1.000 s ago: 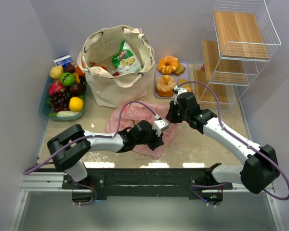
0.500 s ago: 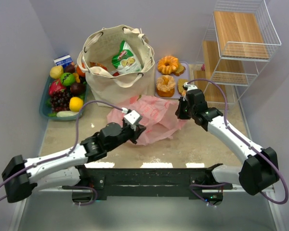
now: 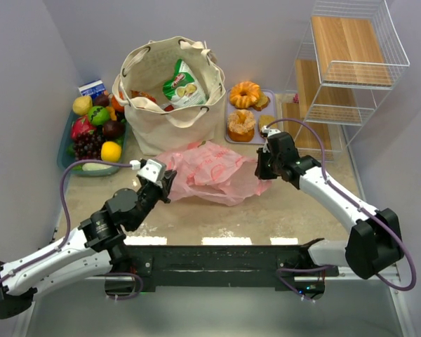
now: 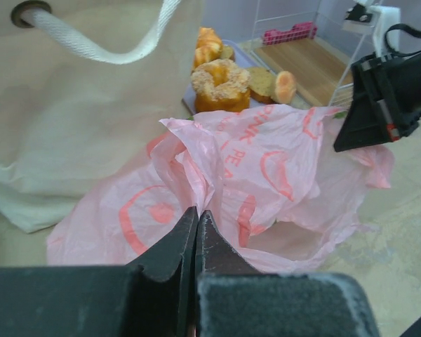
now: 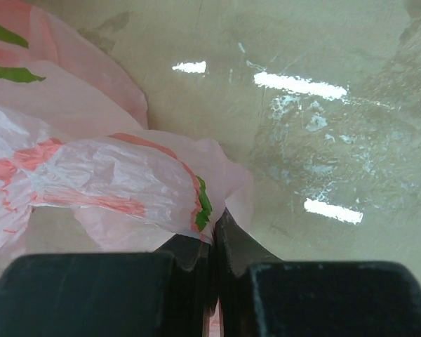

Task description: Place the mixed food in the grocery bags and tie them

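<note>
Pink bag btwn left hand & right hand, both pinched on it.

Top view is bright and even, with soft overhead light. Three white glare patches sit on the table toward 6 o'clock, and there are only faint shadows beneath the arms. Focus is sharp, perhaps with slight bowing at the corners.

Left wrist view: left gripper at 6 o'clock is dark and soft-focus; pink bag is crisp and well exposed.

Right wrist view: right gripper at 6 o'clock is blurred and near black. Hard glare streaks cross the table from 12 to 3 o'clock.
</note>
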`<state>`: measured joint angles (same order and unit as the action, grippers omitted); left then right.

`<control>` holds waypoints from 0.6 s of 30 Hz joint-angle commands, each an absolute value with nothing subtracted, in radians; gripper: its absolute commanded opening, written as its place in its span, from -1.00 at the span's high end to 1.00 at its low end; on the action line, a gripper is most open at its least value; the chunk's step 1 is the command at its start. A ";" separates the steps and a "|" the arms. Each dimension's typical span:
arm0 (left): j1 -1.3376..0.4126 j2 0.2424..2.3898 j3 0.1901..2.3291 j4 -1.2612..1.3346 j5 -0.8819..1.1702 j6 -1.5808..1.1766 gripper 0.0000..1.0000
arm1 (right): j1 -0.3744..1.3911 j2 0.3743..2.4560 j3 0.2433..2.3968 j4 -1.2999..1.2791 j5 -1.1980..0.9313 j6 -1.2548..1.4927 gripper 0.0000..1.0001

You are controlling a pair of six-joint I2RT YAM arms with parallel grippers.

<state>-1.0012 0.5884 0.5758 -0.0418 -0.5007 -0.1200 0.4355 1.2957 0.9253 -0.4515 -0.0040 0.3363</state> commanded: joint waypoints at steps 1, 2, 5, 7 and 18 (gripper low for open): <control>-0.996 0.562 0.627 -0.058 -0.656 -0.039 1.00 | 0.431 1.250 1.002 -0.521 -0.089 0.281 0.43; -0.997 0.554 0.629 -0.049 -0.661 -0.025 1.00 | 0.431 1.241 1.012 -0.529 -0.113 0.266 0.26; -0.996 0.535 0.629 -0.015 -0.692 0.038 1.00 | 0.431 1.172 1.042 -0.520 -0.242 0.230 -0.29; -0.996 0.534 0.612 0.037 -0.724 0.070 1.00 | 0.431 1.119 1.020 -0.441 -0.314 0.230 -0.55; -0.996 0.640 0.502 0.172 -0.755 0.107 1.00 | 0.431 1.309 1.308 -0.371 -0.141 0.330 -0.90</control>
